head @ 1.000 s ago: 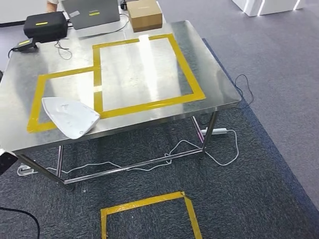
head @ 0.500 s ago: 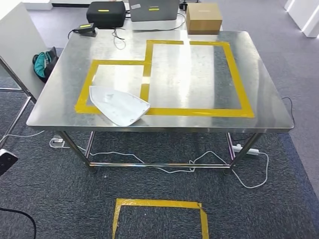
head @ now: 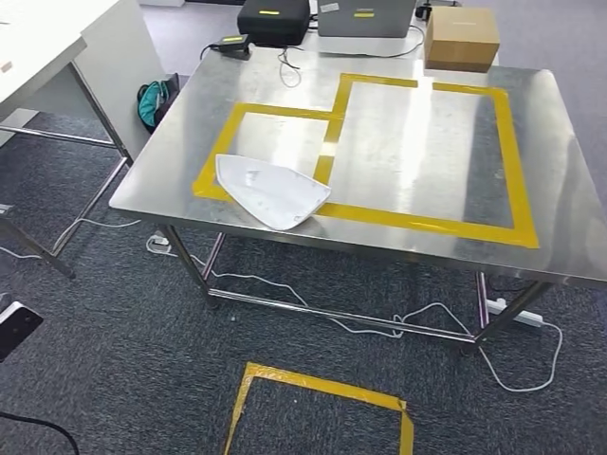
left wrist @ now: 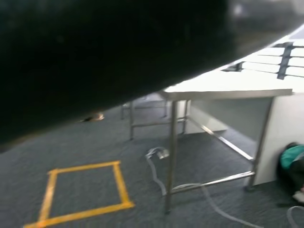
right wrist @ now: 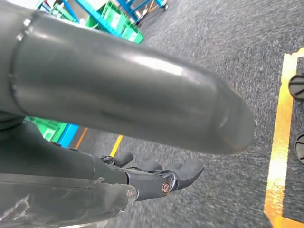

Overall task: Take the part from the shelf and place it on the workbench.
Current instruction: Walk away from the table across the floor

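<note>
White part, flat, pointed, lies on steel bench near front edge, over yellow tape outline. Right hand fingers spread, holding nothing. Left hand: cannot tell.

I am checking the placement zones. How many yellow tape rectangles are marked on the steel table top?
2. A smaller rectangle on the table's left part, with the white part lying across its near edge, and a larger rectangle joined on its right.
</note>
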